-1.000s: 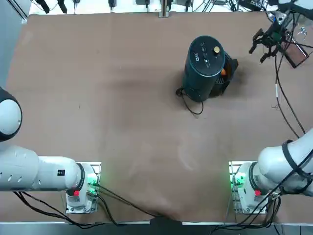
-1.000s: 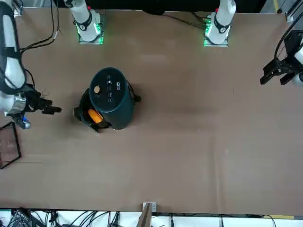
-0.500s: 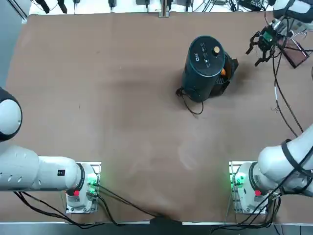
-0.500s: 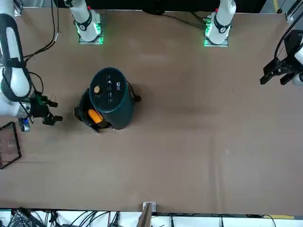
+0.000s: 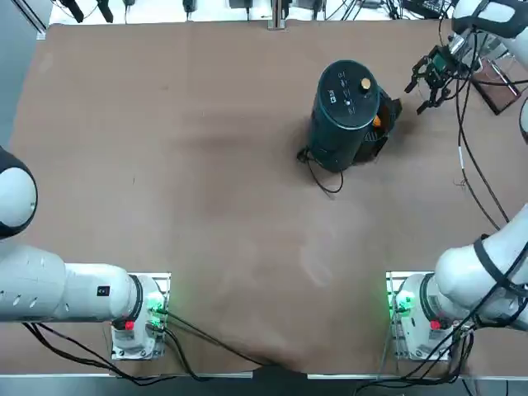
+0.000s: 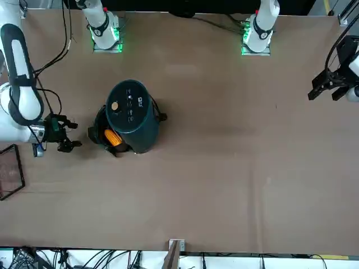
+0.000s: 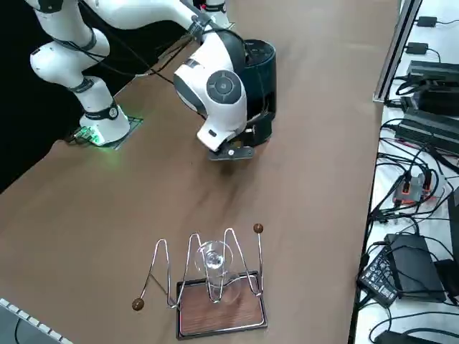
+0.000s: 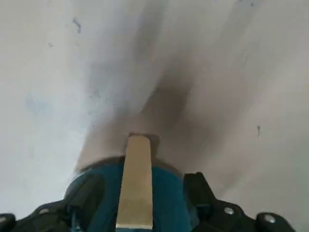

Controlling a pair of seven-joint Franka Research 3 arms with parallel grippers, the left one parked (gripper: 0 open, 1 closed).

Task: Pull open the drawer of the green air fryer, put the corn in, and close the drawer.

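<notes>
Brown table [image 5: 206, 165]: green air fryer [image 5: 345, 111] stands with drawer [image 6: 101, 136] pulled out, corn [image 6: 113, 137] inside. Right gripper [image 6: 66, 134] hovers near the drawer, fingers spread, holding nothing.

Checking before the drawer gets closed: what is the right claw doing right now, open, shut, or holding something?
Right claw: open and holding nothing, beside the pulled-out drawer with the corn already in it.
</notes>
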